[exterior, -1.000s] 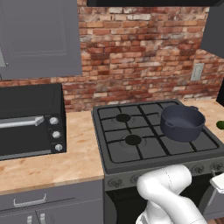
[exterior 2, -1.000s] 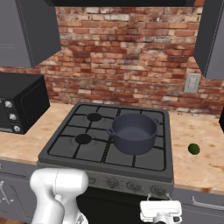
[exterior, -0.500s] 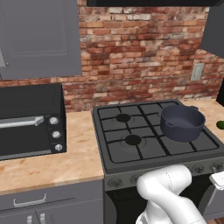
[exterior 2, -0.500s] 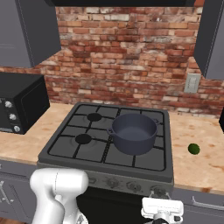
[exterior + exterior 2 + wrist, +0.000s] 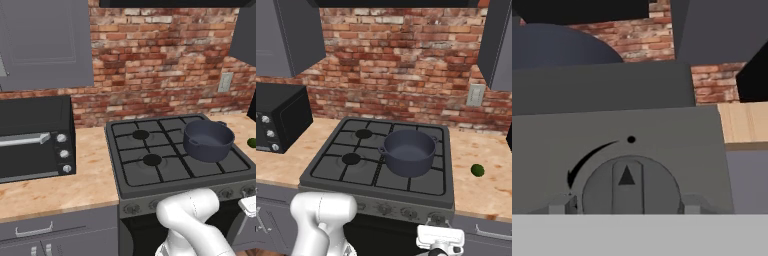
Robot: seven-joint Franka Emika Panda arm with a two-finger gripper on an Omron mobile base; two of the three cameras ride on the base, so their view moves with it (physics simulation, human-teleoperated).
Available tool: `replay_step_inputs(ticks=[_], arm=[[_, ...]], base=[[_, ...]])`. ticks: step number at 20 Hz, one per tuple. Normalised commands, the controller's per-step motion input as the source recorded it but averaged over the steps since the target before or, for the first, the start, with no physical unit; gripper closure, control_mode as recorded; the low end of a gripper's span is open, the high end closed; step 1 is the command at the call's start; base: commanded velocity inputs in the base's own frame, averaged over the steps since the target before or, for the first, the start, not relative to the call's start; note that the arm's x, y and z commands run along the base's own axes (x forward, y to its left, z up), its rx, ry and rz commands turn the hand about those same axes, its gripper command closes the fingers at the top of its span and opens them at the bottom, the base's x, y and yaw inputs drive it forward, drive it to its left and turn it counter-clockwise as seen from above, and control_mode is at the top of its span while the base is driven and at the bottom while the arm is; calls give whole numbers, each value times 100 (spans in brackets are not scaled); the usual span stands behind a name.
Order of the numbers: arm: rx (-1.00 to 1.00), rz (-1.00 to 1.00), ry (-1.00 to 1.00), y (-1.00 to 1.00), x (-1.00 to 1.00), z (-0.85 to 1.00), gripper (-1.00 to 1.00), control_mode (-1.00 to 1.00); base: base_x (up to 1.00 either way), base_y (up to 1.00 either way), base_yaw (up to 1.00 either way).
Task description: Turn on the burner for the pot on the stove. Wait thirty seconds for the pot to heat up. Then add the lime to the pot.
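At the front right corner of the stove point(image 5: 321, 172), low against its knob panel, the gripper point(image 5: 627, 205) sits square on to the rightmost knob point(image 5: 630, 186), and that facing is what the coming turn depends on. Reading the hand view from left to right: one pale fingertip point(image 5: 561, 205) shows just beside the knob's left flank, the round grey dial with its raised bar and triangle pointer standing upright fills the middle, and the other fingertip sits just beside the right flank. The jaws thus straddle the knob; they look closed in around it, though whether the pads actually press on it I cannot tell. A curved arrow on the panel sweeps from a dot above the knob down toward its left, so my judgement is that the twist should go that way, about the axis the hand already looks along. The pot point(image 5: 407, 151) stands above and behind the knob, on the front right grate of the stove, its dark wall looming at the upper left of the hand view. Farther right, the lime point(image 5: 477, 170) lies on the counter point(image 5: 487, 182) beside the stove's right edge, well apart from the gripper and untouched.
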Motion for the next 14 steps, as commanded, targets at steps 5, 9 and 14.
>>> replay_step_inputs(ticks=[5, 9, 14], arm=[[-2, -2, 0, 29, 24, -5, -100, -100], [0, 0, 0, 1, 43, 0, 100, -100], [0, 0, 0, -7, 36, 0, 100, -100]], base=[[0, 0, 0], [0, 0, 0], [0, 0, 0]])
